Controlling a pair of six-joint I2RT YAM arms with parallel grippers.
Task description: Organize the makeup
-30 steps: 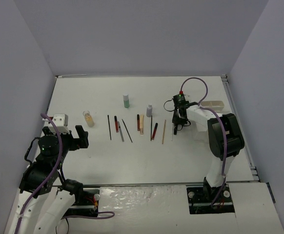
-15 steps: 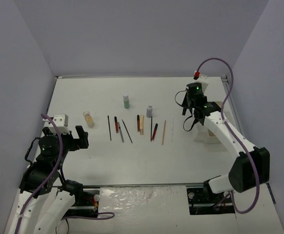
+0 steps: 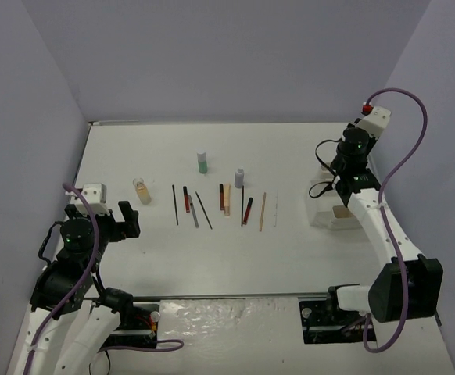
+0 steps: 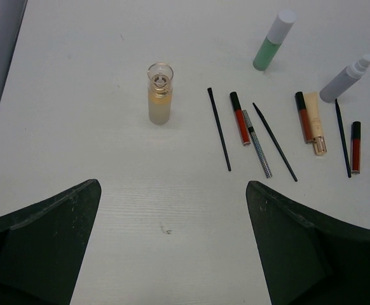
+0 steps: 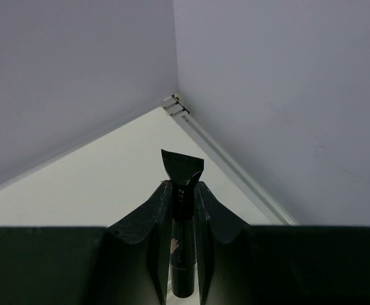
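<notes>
Fingers (image 5: 154,213) of the right gripper (image 5: 182,190) are pinched nearly together on a black stick (image 5: 182,170) with white lettering, its slanted tip poking out past them. In the top view this gripper is at the right of the table (image 3: 212,262), over the far right corner of the white tray (image 3: 319,215). At the near left of the table, the left gripper (image 4: 173,187) has its jaws spread wide and holds nothing.

Three bottles stand upright. The beige bottle (image 4: 160,95) is at the left, the green-based bottle (image 4: 271,46) farther back near the middle, and the grey bottle (image 4: 348,75) just right of that. Nearer than the bottles, a row of sticks (image 3: 227,200) in black, red and tan lies side by side across the middle. A white stick (image 3: 275,209) lies at its right end, apart from the tray.
</notes>
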